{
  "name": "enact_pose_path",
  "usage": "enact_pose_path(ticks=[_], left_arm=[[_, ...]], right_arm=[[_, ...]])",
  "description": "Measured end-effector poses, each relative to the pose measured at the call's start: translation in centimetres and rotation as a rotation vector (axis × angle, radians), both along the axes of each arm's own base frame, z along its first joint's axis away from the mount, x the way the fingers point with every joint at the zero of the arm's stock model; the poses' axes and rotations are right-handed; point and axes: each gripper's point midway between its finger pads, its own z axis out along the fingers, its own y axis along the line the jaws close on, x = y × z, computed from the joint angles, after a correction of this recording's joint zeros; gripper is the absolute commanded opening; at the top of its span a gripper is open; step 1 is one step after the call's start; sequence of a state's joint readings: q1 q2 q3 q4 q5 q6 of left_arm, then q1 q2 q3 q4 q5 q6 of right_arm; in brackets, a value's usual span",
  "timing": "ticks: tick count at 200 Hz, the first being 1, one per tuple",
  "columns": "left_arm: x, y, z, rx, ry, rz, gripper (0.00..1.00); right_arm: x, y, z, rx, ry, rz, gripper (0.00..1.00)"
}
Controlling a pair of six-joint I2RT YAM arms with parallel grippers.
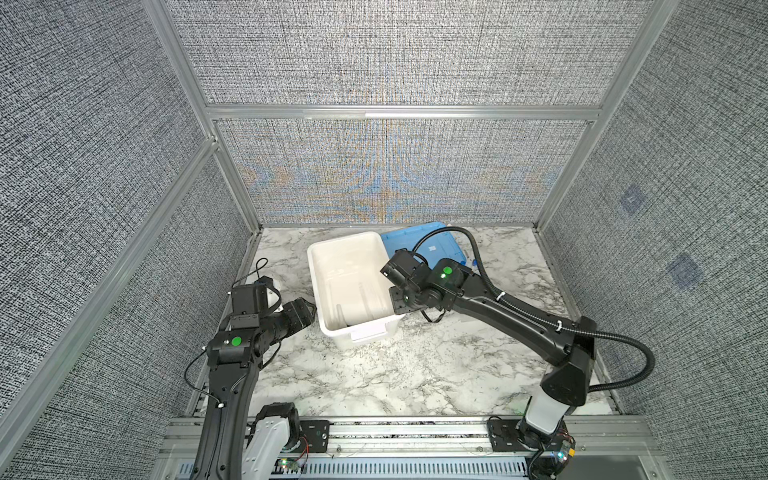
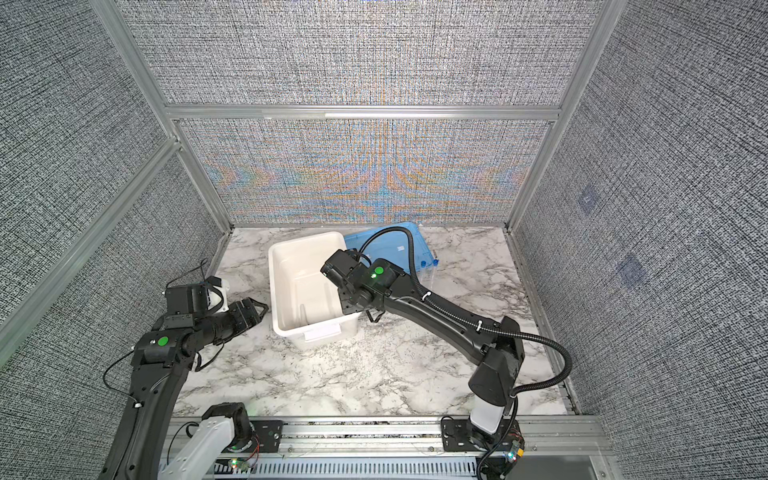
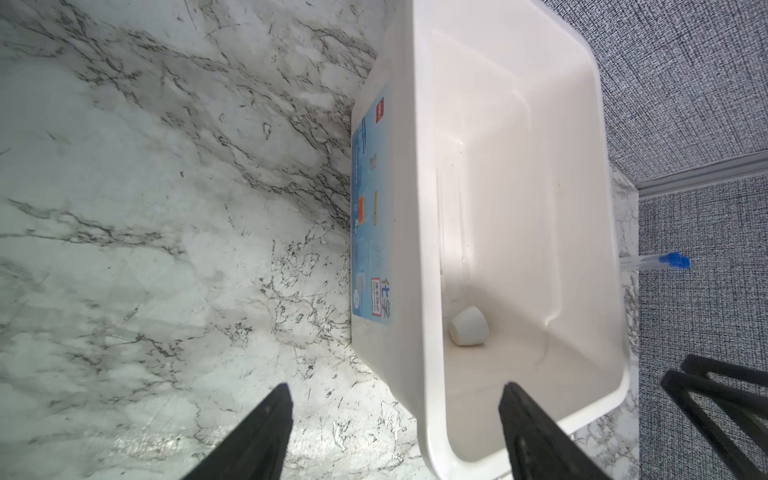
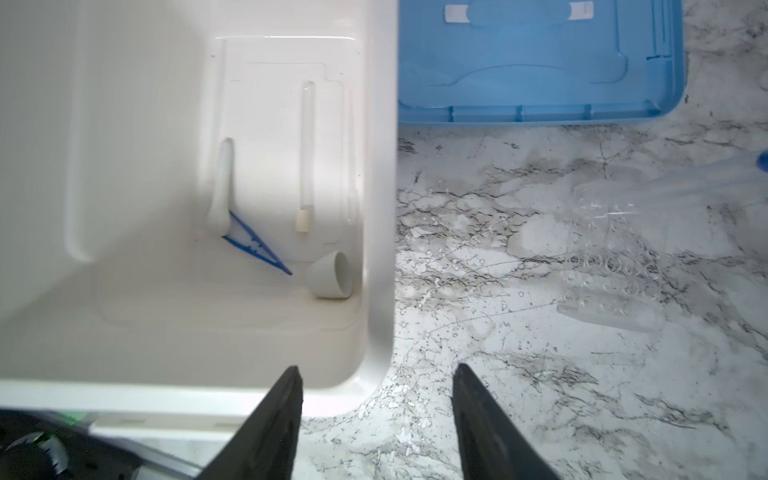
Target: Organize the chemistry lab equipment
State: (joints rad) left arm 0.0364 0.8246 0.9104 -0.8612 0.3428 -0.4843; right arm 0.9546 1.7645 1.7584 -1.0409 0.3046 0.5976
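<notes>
Packing looks partly done, I judge. In both top views the white tub point(image 1: 332, 266) sits mid-frame on the counter point(image 1: 374, 374), with the blue lid point(image 1: 399, 243) behind it toward the upper right. Two capped tubes point(image 2: 430, 272) lie right of the lid, outside the tub. My left hand point(image 1: 306, 311) hovers just left of the tub; my right hand point(image 2: 374, 316) hangs at its lower right corner.

Left wrist view: left hand wide open and empty, its jaws either side of the tub's rim. A small whitish dish point(image 3: 467, 326) lies tipped over inside.

Right wrist view: right hand partly open, holding nothing, above the tub's corner. Inside lie blue tweezers point(image 4: 257, 245), the dish, a white spoon point(image 4: 222, 187) and a thin tube point(image 4: 307, 153). A clear plate point(image 4: 611, 257) rests on the counter beside the tub, not yet packed.

Next, I reckon, the right hand must swing out to that plate or the capped tubes, drop low and close across a narrow edge; clear plastic may slip.
</notes>
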Motion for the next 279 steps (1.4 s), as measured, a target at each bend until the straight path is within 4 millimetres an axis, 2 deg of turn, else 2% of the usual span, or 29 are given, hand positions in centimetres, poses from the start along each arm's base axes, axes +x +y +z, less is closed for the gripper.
enact_pose_path(ticks=[30,59,105,150,164,201,227,265,279], left_arm=[[0.1,0.1,0.2,0.007,-0.023,-0.001,0.80],[0.1,0.2,0.2,0.009,-0.031,0.007,0.80],[0.3,0.4,0.2,0.010,-0.027,0.030,0.80],[0.9,0.2,0.4,-0.024,-0.026,0.038,0.80],[1.1,-0.2,0.5,-0.050,-0.027,0.037,0.80],[1.2,-0.7,1.0,-0.095,-0.034,0.032,0.80],[1.3,-1.1,1.0,-0.121,-0.035,0.026,0.79],[1.7,-2.1,0.6,-0.197,-0.023,0.008,0.79],[1.9,-2.4,0.6,-0.223,-0.018,0.007,0.79]], right_arm=[[0.8,0.9,-2.4,-0.018,0.066,0.001,0.42],[1.5,1.7,-3.1,-0.023,0.090,0.016,0.34],[0.5,0.6,-3.7,-0.065,0.120,0.058,0.18],[-0.4,-0.9,-3.4,-0.080,0.136,0.071,0.14],[-0.8,-1.3,-3.3,-0.083,0.137,0.077,0.10],[-1.6,-2.7,-3.1,-0.092,0.141,0.096,0.10],[-2.0,-4.5,-3.2,-0.105,0.145,0.088,0.11],[-2.2,-7.8,-3.2,-0.107,0.147,0.040,0.26],[-1.7,-8.5,-3.1,-0.102,0.140,0.031,0.28]])
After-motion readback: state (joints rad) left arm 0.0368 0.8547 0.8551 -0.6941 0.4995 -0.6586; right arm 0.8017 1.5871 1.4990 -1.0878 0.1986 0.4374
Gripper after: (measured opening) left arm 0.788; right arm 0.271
